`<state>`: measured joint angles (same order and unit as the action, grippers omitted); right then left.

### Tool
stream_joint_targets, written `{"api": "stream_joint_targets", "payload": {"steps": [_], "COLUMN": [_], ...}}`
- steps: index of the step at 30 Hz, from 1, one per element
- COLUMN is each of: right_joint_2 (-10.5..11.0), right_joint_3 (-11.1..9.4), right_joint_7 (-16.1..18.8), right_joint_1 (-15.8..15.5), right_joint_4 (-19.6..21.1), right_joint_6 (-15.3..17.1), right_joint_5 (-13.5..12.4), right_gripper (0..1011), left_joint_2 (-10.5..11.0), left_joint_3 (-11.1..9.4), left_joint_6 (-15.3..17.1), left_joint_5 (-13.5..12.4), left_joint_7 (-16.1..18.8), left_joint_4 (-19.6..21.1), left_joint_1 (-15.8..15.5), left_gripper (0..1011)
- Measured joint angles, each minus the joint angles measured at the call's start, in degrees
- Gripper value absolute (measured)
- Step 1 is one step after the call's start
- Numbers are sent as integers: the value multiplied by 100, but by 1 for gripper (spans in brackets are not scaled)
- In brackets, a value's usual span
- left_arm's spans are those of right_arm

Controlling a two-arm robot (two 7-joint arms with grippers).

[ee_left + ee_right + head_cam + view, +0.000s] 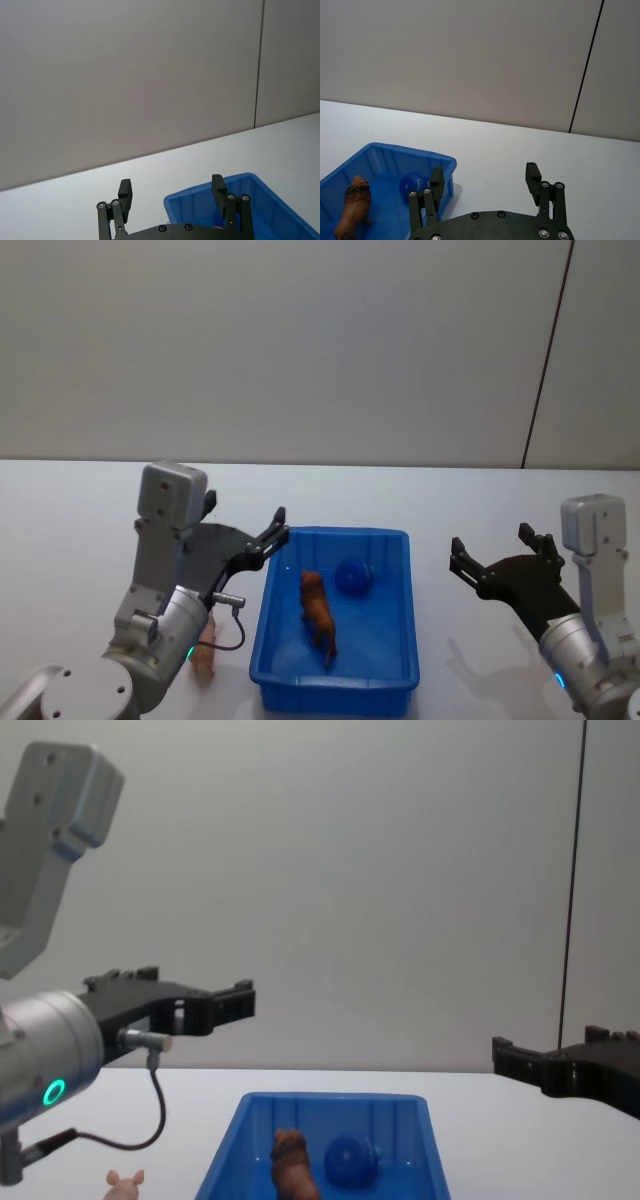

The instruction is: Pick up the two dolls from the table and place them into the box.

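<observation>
Both grippers hang wide open and empty above the tabletop (70, 540). The left gripper (245, 512) is by the box's (335, 533) far-left corner, and a pink toy (203, 658) lies off its near-left corner. Inside the box are the brown doll (318, 615) and, right of it, the blue ball (353, 577). The right gripper (492, 542) is beyond the box's right wall.

**Four cameras, one shared box**

The head view looks moderately down on table (60, 530) and box (335, 685). The chest view sits low, facing the wall (400, 870), box close below. Wrist views look past the left gripper (171, 181) and right gripper (485, 169) to the wall, each catching a box corner.
</observation>
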<state>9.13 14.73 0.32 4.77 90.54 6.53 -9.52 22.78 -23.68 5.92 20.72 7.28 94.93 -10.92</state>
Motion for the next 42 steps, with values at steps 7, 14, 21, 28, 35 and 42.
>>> {"api": "stream_joint_targets", "payload": {"steps": [7, 14, 21, 28, 35, 42], "right_joint_2": [3, 6, 8, 8, 8, 8], "right_joint_3": [-5, -5, -5, -5, -5, -4], "right_joint_7": [-4, -8, -11, -11, -10, -10], "right_joint_1": [-4, -7, -10, -10, -9, -10], "right_joint_4": [6, 11, 15, 15, 15, 14], "right_joint_6": [0, 0, 0, 0, 0, -1], "right_joint_5": [-5, -6, -6, -6, -5, -5], "right_gripper": [1001, 1001, 1001, 1001, 1001, 1001], "left_joint_2": [16, 28, 28, 3, -20, -39], "left_joint_3": [84, 163, 208, 243, 267, 288], "left_joint_6": [372, 826, 1225, 1576, 1800, 1921], "left_joint_5": [374, 703, 923, 1112, 1233, 1295], "left_joint_7": [316, 595, 802, 948, 1015, 1027], "left_joint_4": [32, 43, 44, -24, -112, -233], "left_joint_1": [79, 145, 192, 234, 260, 278], "left_gripper": [1001, 1001, 1001, 1001, 1001, 1001]}}
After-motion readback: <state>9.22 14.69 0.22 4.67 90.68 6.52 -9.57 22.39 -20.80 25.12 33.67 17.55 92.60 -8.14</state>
